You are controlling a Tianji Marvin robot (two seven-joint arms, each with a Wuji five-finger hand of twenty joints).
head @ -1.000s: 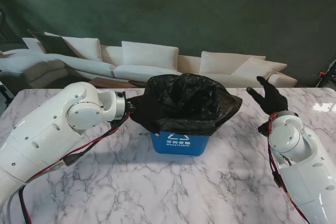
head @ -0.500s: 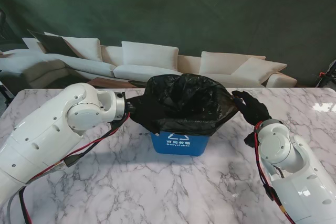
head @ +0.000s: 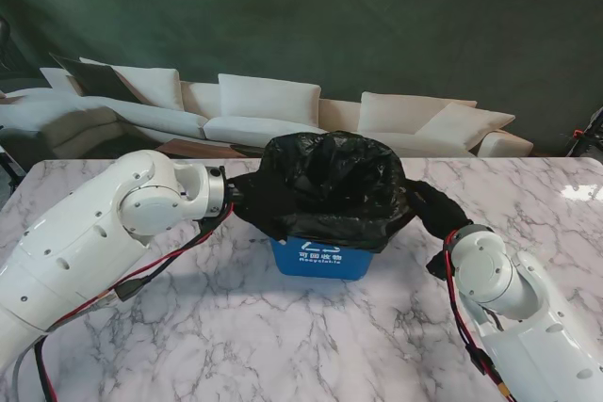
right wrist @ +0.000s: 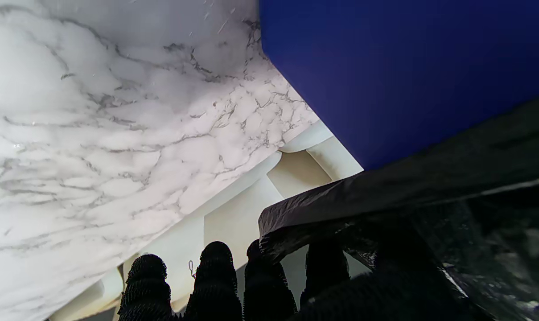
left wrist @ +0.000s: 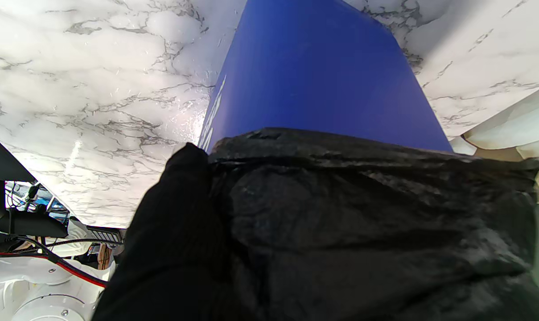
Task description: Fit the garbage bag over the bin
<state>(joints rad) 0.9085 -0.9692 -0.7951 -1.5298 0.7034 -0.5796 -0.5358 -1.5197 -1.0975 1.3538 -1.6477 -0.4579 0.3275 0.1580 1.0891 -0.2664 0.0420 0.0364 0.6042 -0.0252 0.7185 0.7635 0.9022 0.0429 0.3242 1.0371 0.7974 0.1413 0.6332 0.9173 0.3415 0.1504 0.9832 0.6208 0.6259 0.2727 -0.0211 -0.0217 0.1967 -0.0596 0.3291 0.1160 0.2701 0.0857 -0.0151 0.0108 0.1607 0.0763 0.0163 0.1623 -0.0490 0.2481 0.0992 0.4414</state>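
While the black garbage bag [head: 332, 185] already drapes over the mouth of the blue recycling bin [head: 320, 258] at the middle of the marble counter [head: 283, 336], its skirt hangs unevenly and leaves the lower bin walls bare. The left hand [head: 247, 197] is pressed against the bag on the bin's left side; its wrist view shows a gloved finger lying along the plastic just at the bag's hem, but whether the fingers actually pinch the film I cannot tell. The right hand [head: 431, 206] sits at the bag's right edge; from its wrist camera several fingertips [right wrist: 216, 267] are spread and free beside the hem, while others disappear under the bag's fold, so a grip there is also unclear.

To do this step well, I judge both hands should catch the hem on opposite sides and draw it down evenly, keeping the pull symmetric so the light bin neither tips nor slides. Gentle tension matters, since thin film could tear at the rim corners.
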